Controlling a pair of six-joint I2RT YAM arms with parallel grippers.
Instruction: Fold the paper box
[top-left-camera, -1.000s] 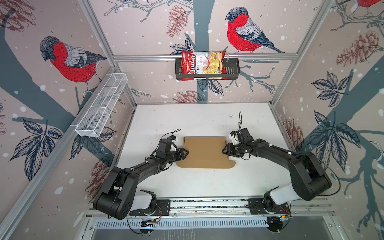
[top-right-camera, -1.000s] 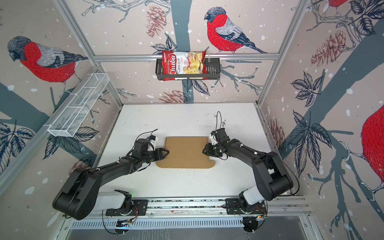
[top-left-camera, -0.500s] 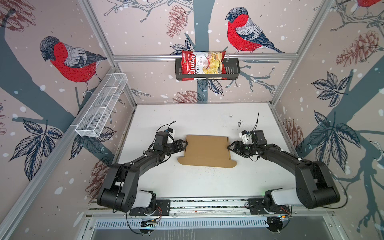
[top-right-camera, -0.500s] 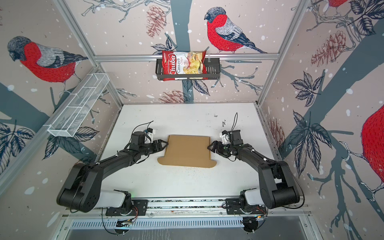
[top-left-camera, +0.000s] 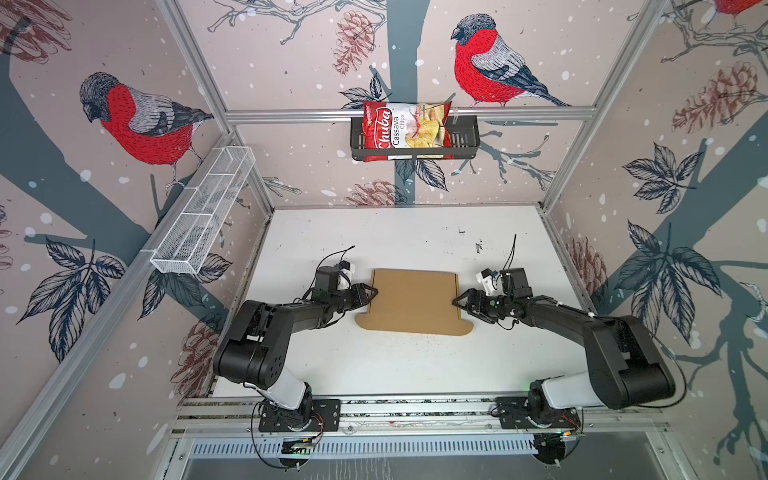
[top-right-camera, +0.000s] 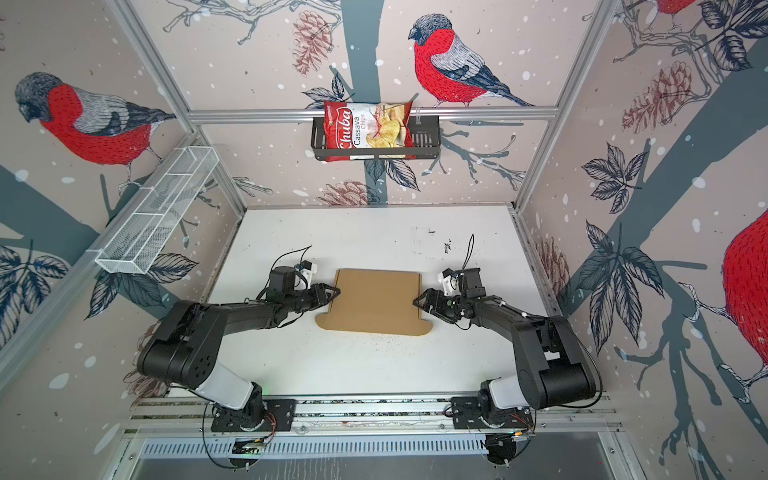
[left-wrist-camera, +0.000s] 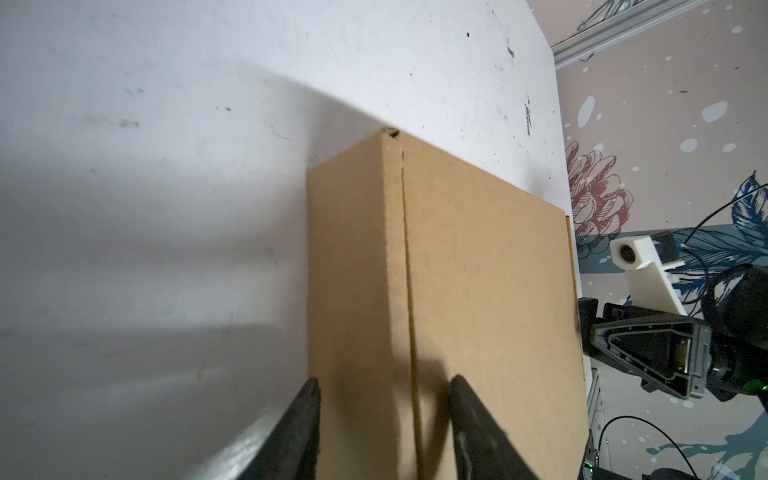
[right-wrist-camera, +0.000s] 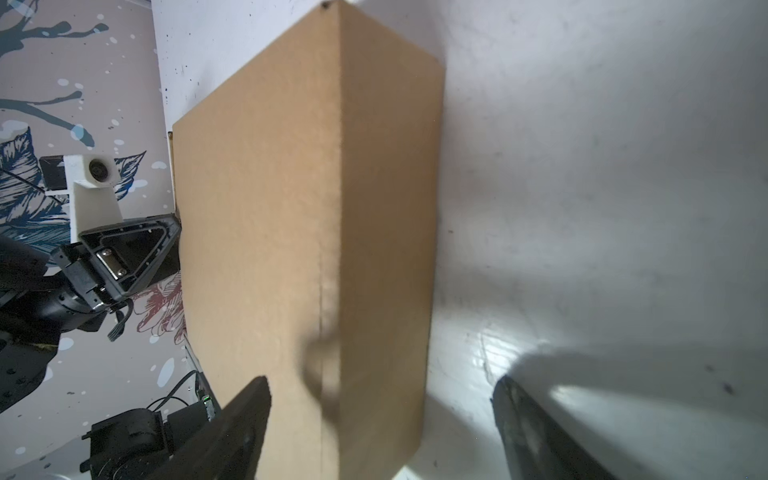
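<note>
The paper box lies flat and closed in the middle of the white table, a shallow brown cardboard mailer with a rounded flap spread along its near edge. My left gripper straddles the left side wall of the box, one finger low by the table and one over the lid; whether they press it does not show. My right gripper is wide open at the right wall of the box, with its low finger clearly off the cardboard.
A red chips bag sits in a black basket on the back wall. A white wire shelf hangs on the left wall. Cardboard crumbs lie on the table in front of the box. A metal rail runs along the front.
The right gripper has swung a little to the right and opened much wider. The left jaws narrowed slightly at the box's left edge. The box has barely shifted.
</note>
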